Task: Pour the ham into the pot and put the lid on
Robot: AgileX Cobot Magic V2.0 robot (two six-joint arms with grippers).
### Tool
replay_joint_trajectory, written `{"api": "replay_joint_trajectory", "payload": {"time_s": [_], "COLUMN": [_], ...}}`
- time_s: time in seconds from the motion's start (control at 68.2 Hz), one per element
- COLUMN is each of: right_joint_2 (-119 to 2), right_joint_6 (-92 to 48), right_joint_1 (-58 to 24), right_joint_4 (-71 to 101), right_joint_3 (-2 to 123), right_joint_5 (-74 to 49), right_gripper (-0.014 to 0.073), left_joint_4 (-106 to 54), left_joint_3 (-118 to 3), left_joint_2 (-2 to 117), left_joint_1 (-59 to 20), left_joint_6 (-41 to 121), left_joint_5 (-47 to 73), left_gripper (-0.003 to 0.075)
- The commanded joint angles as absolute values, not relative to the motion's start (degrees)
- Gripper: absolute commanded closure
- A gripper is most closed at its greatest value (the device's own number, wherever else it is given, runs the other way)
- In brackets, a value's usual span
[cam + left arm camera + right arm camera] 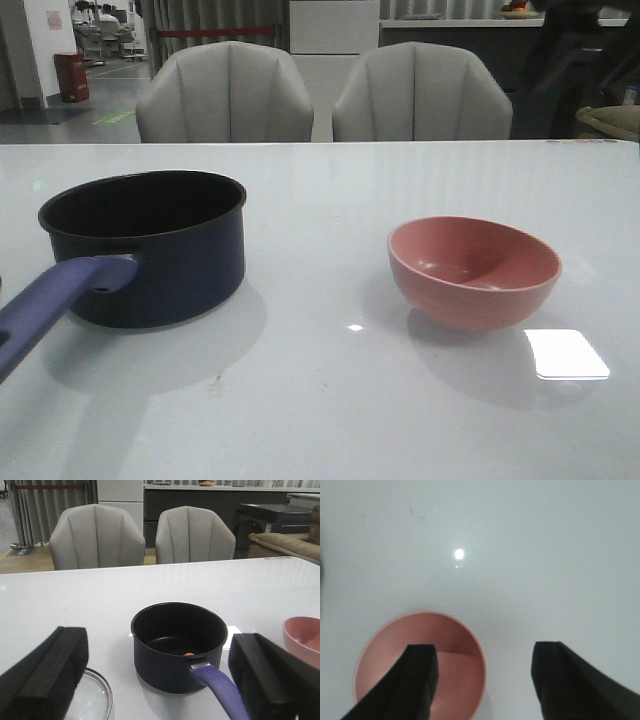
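The navy pot point(150, 245) stands at the left of the table, its purple-blue handle point(50, 305) pointing toward me. In the left wrist view the pot point(177, 645) holds a small orange piece of ham point(189, 654) on its black bottom. The glass lid point(95, 700) lies flat on the table beside the pot. The pink bowl point(473, 270) at the right looks empty. My left gripper point(160, 680) is open, back from the pot and above its handle. My right gripper point(482, 667) is open above the pink bowl point(455, 650), one finger over it.
Two grey chairs point(225, 95) stand behind the far table edge. A bright light reflection point(566, 353) lies on the white table in front of the bowl. My right arm shows as a dark blur at the top right of the front view.
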State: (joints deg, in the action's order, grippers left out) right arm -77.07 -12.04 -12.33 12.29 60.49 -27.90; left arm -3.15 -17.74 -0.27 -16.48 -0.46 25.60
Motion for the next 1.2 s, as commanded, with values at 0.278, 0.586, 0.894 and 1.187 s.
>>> {"api": "replay_joint_trajectory", "payload": {"time_s": [0.278, 0.586, 0.894, 1.187], "right_joint_2": [-50.3, -25.5, -15.0, -15.0], "right_joint_6": [-12.7, -12.7, -12.7, -12.7], "right_joint_1": [-15.1, -15.1, -15.1, -15.1], "right_joint_4": [12.7, 12.8, 12.8, 12.8], "right_joint_3": [40.3, 21.8, 12.7, 12.7], "right_joint_5": [-8.6, -1.6, -1.4, -1.5], "right_gripper": [0.0081, 0.0081, 0.0281, 0.0435], "left_joint_4": [-3.4, -3.4, -3.4, -3.4], "left_joint_3": [-19.1, -19.1, -19.1, -19.4], "left_joint_2": [-0.5, -0.5, -0.5, 0.2], "left_joint_1": [-17.0, -17.0, -17.0, -17.0], "left_joint_6": [-0.5, -0.5, -0.5, -0.6], "left_joint_5": [21.4, 21.4, 21.4, 20.9], "left_gripper": [0.0097, 0.0097, 0.0097, 0.0097]}}
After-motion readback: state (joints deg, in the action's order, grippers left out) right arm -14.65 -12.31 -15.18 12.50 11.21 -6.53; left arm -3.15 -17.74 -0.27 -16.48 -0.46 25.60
